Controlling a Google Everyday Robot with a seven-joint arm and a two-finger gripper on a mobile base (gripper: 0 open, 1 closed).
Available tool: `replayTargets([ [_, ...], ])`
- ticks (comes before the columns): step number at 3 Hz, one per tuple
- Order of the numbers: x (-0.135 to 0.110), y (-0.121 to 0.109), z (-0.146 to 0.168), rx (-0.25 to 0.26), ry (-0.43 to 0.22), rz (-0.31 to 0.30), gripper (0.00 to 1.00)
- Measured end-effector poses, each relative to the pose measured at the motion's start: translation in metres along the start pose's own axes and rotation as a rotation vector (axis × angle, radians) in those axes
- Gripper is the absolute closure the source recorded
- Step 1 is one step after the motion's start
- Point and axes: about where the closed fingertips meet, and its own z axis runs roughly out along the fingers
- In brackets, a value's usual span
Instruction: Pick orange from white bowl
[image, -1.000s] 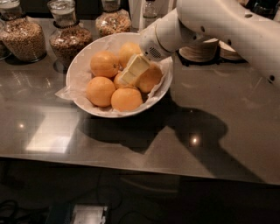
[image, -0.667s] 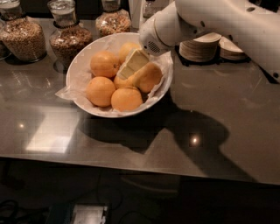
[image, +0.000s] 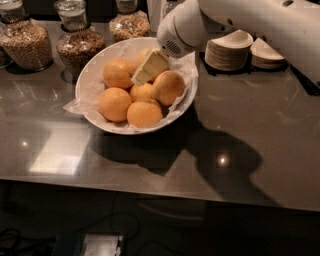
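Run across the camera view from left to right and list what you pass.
Grain jar at the left edge → second grain jar → gripper, above the white bowl and its oranges → stack of small bowls → stack of plates.
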Motion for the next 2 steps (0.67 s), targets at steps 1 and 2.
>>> replayTargets([
  [1,0.0091,0.0429,0.0222,-0.027,0.013,0.063,0.00],
  [2,0.0090,0.0429,0.0222,-0.027,0.013,0.063,0.00],
])
